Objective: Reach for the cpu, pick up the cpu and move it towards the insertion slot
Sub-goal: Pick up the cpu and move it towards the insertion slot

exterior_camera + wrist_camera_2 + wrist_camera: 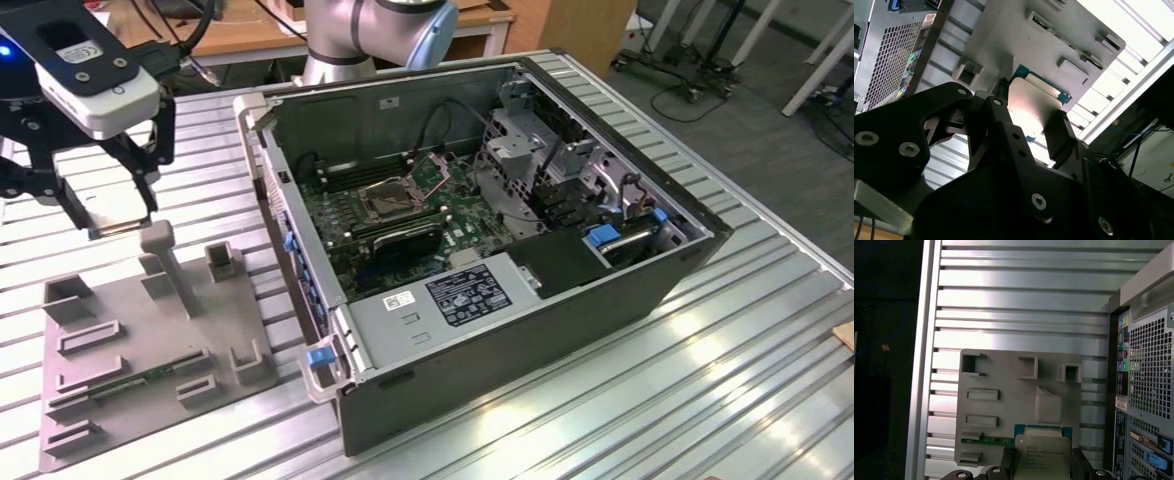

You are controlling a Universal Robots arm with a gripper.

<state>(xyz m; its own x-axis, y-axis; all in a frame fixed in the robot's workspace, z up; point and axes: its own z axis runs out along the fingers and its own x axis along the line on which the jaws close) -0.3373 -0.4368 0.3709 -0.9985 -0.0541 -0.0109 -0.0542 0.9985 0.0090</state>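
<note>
At the exterior view's left, gripper (115,215) hangs above the grey fixture (147,350), fingers clamped on opposite edges of the cpu (1043,455); its silver face shows in both wrist views. Farther right, insertion slot (391,200) lies inside the open computer case (534,330), well apart from the cpu.

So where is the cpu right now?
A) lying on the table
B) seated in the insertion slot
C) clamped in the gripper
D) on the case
C: the cpu is pinched in the gripper, over the grey fixture and far from the insertion slot.
</note>
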